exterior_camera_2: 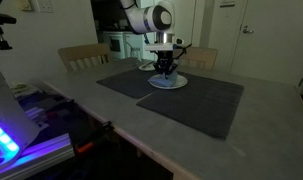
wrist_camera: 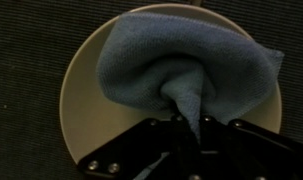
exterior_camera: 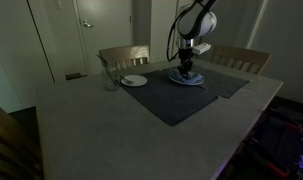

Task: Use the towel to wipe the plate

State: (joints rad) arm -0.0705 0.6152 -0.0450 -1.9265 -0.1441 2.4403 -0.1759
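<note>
The gripper [wrist_camera: 188, 120] pinches the towel [wrist_camera: 181, 60] against the plate [wrist_camera: 83, 105], so the wiping step applies; next, sweep sideways maintaining contact.

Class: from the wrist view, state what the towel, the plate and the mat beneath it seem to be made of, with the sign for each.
Towel: soft blue cloth, probably microfibre; fuzzy nap, loose folds.
Plate: likely glazed ceramic, though plastic is possible; smooth, cream, even rim.
Mat: dark woven fabric or vinyl mesh; fine grid texture, matte.
</note>
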